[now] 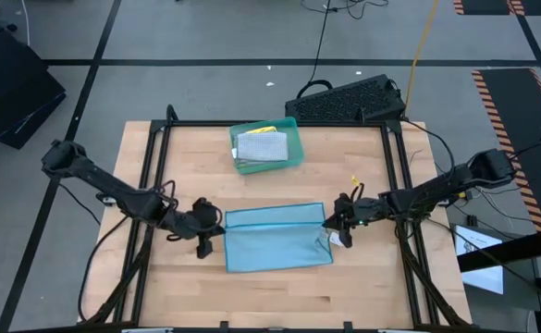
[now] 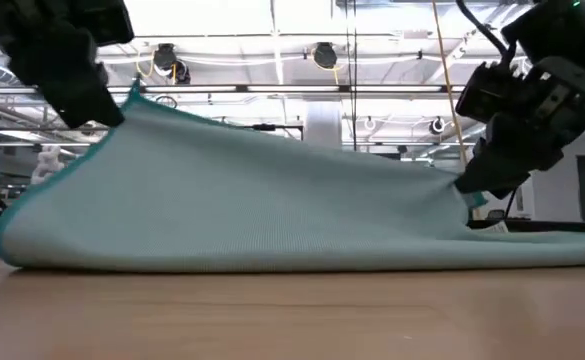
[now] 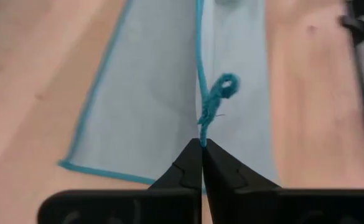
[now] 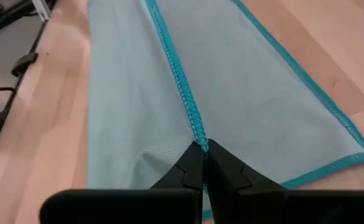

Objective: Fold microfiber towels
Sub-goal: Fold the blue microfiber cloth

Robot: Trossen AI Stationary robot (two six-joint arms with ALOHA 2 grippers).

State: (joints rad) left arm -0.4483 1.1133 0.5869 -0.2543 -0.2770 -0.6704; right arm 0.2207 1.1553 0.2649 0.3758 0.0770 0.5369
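A light blue microfiber towel with a teal hem lies at the table's middle, its far part flat on the wood. Its near edge is raised off the table, higher at the left end than at the right. My left gripper is shut on the towel's left end. My right gripper is shut on its right end. The two stand at opposite ends of the raised edge. My left gripper pinches the towel's teal hemmed edge between its two shut fingers, at the raised edge's left corner beside a loose thread loop. The fingers slant down from the table's left. The corner is lifted; the cloth slopes down from it to the table. My right gripper pinches the teal hemmed edge at the towel's right end between its two shut fingers, slanting down from the table's right. That end is held a little above the table, and the cloth runs smooth toward the other gripper.
A teal tray at the table's far middle holds folded cloths, a grey one on top. A black keyboard-like object lies past the far right corner. Black frame rails run along the table's sides. Bare wood lies near the front edge.
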